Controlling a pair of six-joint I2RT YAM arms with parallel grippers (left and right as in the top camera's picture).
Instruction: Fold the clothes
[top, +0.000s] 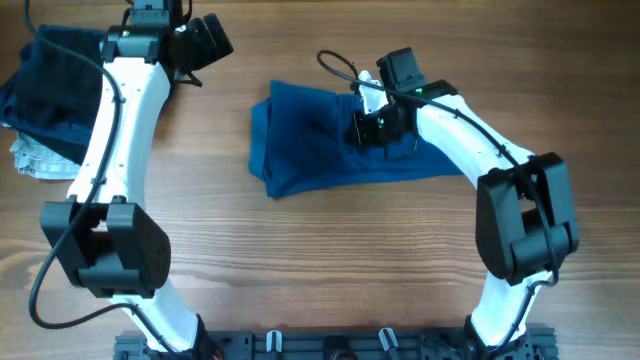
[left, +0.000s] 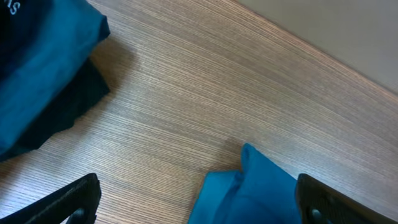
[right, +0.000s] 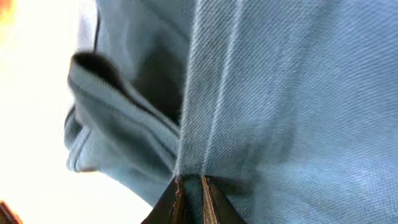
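Observation:
The clothes, one mid-blue denim garment (top: 310, 140), lie partly folded at the table's middle. My right gripper (top: 368, 128) is down on the garment's right half. In the right wrist view a ridge of the blue fabric (right: 261, 93) is pinched between the nearly closed fingertips of the right gripper (right: 190, 186). My left gripper (top: 205, 45) hovers at the far left back, away from the garment, jaws wide apart with nothing between them. In the left wrist view a corner of the garment (left: 261, 193) shows between the spread fingers (left: 71, 202) of the left gripper (left: 199, 211).
A pile of dark navy and black folded garments (top: 50, 80) sits at the back left, also in the left wrist view as the dark pile (left: 43, 68). A small whitish patterned cloth (top: 35, 160) lies under its front edge. Bare wooden table (top: 330, 250) surrounds the blue garment.

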